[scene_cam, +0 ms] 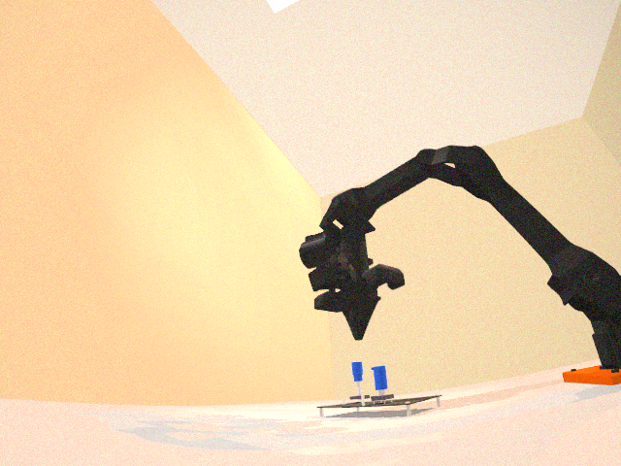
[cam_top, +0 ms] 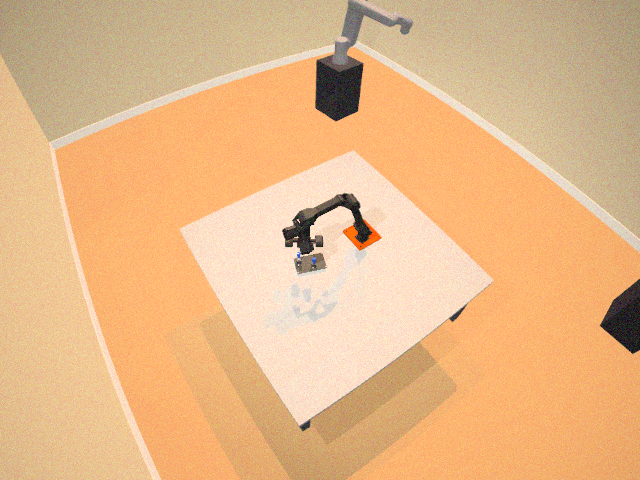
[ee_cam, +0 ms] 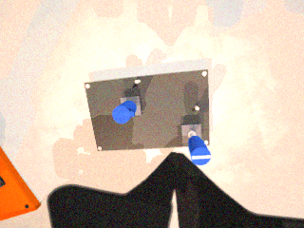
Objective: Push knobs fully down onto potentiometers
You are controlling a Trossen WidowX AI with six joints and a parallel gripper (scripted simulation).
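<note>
The dark circuit board [cam_top: 320,262] [scene_cam: 420,399] [ee_cam: 161,119] stands on short legs. One blue knob [cam_top: 298,255] [scene_cam: 357,371] [ee_cam: 199,156], with a white stripe on top, stands high, with pale shaft showing between it and its potentiometer [ee_cam: 186,127]. The other blue knob [cam_top: 313,260] [scene_cam: 379,378] [ee_cam: 123,113] is nearer the arm's base, with a short gap below it in the exterior view. My gripper [cam_top: 307,251] [scene_cam: 358,339] [ee_cam: 176,158] is shut and empty, pointing down above the knobs and touching neither. In the wrist view its tips appear just left of the striped knob.
The arm's orange base plate [cam_top: 351,233] [scene_cam: 592,375] [ee_cam: 14,190] is on the white table [cam_top: 392,289]. Small pale posts [ee_cam: 197,108] stand on the board near each potentiometer. A grey arm on a black pedestal [cam_top: 338,87] stands on the floor beyond the table.
</note>
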